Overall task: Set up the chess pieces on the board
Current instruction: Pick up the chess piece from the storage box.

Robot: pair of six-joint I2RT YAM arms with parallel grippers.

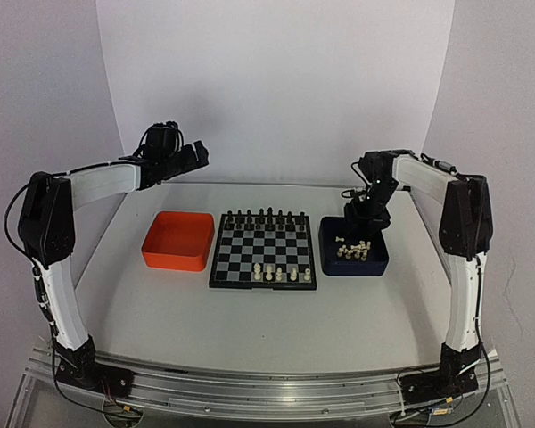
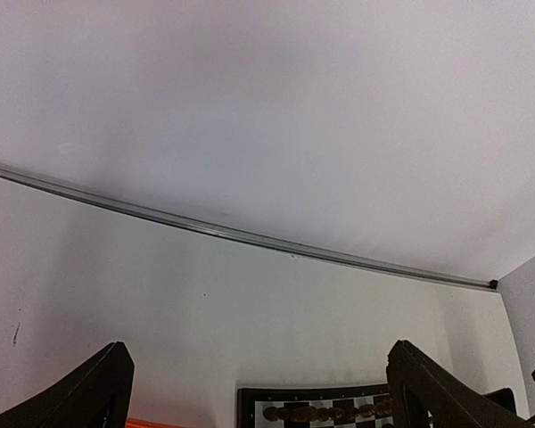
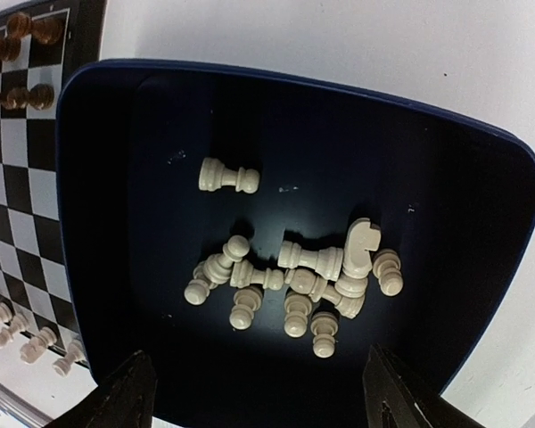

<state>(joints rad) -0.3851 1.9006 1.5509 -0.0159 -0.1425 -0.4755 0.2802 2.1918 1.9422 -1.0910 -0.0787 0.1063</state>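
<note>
White surface [image 1: 267,330], pale walls behind. Black-and-silver board [image 1: 260,251] at centre, orange tray [image 1: 174,260] just beside it on the left, dark blue tray [image 1: 357,268] just beside it on the right.

Black pieces [image 1: 263,217] upright along the far edge of the board. A few cream chess pieces [image 1: 276,274] upright on the near rows. Most of the cream set in the blue tray: a loose heap lying on its sides near the middle of the floor, a knight [image 3: 361,245] on top of that heap, one piece [image 3: 229,176] lying apart toward the far wall.

Right claw [image 1: 361,225] low over the blue tray, pointing down, fingers [image 3: 129,397] spread wide on either side of the heap, nothing gripped, no piece touched.

Left claw [image 1: 193,153] raised high behind the orange tray, well apart from the board, aimed at the back wall. Fingers [image 2: 98,388] spread wide, nothing between them.
</note>
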